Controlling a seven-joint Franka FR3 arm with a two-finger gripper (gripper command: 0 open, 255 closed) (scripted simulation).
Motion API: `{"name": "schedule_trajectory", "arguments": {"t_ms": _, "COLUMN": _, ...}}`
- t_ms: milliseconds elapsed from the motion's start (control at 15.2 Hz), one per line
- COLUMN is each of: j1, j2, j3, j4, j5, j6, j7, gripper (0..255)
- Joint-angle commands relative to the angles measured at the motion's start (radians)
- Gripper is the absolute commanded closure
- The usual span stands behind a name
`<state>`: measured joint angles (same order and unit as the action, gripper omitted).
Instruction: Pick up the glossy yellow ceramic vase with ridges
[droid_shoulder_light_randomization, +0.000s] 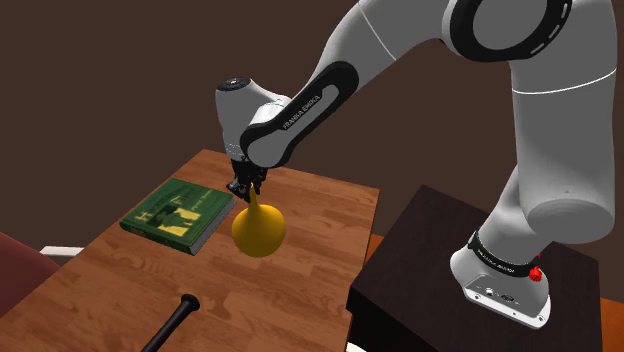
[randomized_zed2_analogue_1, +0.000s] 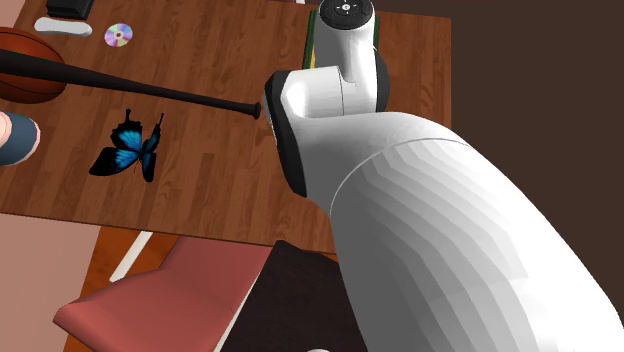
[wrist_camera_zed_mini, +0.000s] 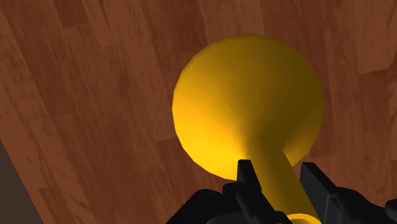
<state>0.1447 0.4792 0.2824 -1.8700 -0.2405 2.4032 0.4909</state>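
Shoulder view: the white arm (droid_shoulder_light_randomization: 400, 40) reaches up and to the left from its dark box stand (droid_shoulder_light_randomization: 420, 245) over a brown wood-plank surface (droid_shoulder_light_randomization: 320, 230); the all-black two-finger pincer (droid_shoulder_light_randomization: 246, 190) points down and is clamped on the narrow neck of a glossy yellow vase with a round, bulbous body (droid_shoulder_light_randomization: 259, 231); the vase hangs neck up beneath the pincer, near the middle of the surface, and whether its base touches the wood I cannot tell; toward that view's left lies a flat green book (droid_shoulder_light_randomization: 177, 214), near the vase but apart from it; a black baseball bat (droid_shoulder_light_randomization: 172, 322) lies near the lower edge, well apart from both; wrist view has the two black fingers (wrist_camera_zed_mini: 245, 177) pressed against either side of the yellow neck, with the smooth-looking body beyond them over the planks; second exterior view has the bat stretched across the surface, a blue and black butterfly (randomized_zed2_analogue_1: 128, 150) near it, a small shiny disc (randomized_zed2_analogue_1: 119, 35) near that view's top left corner, and a pinkish-red chair (randomized_zed2_analogue_1: 170, 290) off the surface's near edge.
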Motion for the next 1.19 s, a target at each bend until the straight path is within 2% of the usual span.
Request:
{"name": "schedule_trajectory", "arguments": {"t_ms": 0, "j1": 0.0, "j2": 0.001, "j3": 0.0, "j4": 0.0, "j5": 0.0, "j6": 0.0, "j7": 0.0, "gripper": 255}}
{"name": "schedule_trajectory", "arguments": {"t_ms": 264, "j1": 0.0, "j2": 0.003, "j3": 0.0, "j4": 0.003, "j5": 0.0, "j6": -0.001, "j7": 0.0, "gripper": 255}}
{"name": "schedule_trajectory", "arguments": {"t_ms": 1122, "j1": -0.018, "j2": -0.098, "j3": 0.027, "j4": 0.041, "j5": 0.048, "j6": -0.135, "j7": -0.035, "gripper": 255}}
